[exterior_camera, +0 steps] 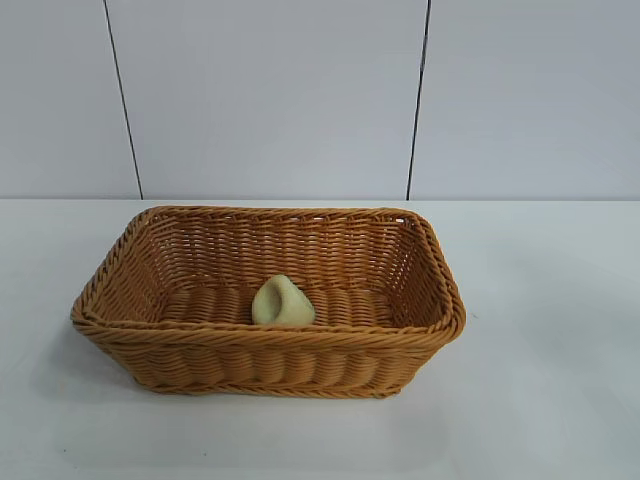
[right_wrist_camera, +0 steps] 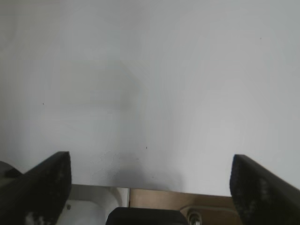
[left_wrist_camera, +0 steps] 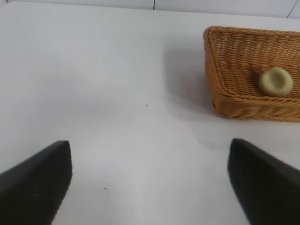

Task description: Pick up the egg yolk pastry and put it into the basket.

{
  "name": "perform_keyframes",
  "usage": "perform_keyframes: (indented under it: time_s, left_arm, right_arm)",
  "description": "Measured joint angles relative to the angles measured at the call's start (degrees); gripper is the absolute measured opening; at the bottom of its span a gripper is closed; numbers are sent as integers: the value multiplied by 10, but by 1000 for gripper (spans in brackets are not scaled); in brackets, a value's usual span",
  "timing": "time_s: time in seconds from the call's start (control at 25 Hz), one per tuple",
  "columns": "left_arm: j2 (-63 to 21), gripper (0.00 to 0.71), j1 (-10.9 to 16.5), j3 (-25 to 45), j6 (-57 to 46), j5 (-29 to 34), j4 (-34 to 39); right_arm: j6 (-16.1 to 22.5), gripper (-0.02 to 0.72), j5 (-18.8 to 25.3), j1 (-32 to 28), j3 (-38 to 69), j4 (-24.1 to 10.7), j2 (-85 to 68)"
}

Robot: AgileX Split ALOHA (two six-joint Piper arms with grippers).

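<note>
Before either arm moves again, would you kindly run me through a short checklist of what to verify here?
1. Egg yolk pastry inside the basket: ok, it lies on the woven floor near the front wall.
2. Basket upright on the table: ok.
3. Left hand open and holding nothing: ok.
4. Left hand clear of the basket: ok, bare table lies between them.
5. Right hand open and empty: ok.
6. Right hand's distance from the basket: cannot tell, its view shows only table.
</note>
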Motion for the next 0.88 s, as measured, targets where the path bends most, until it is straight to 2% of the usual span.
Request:
perform_keyframes:
  time_s: [0.72,0.88]
  left_arm:
    - [0,696,0,0,0,0,0]
    - [0,696,0,0,0,0,0]
  right_arm:
    - [0,634,2,0,10,4,-227]
    - [0,634,2,0,10,4,-233]
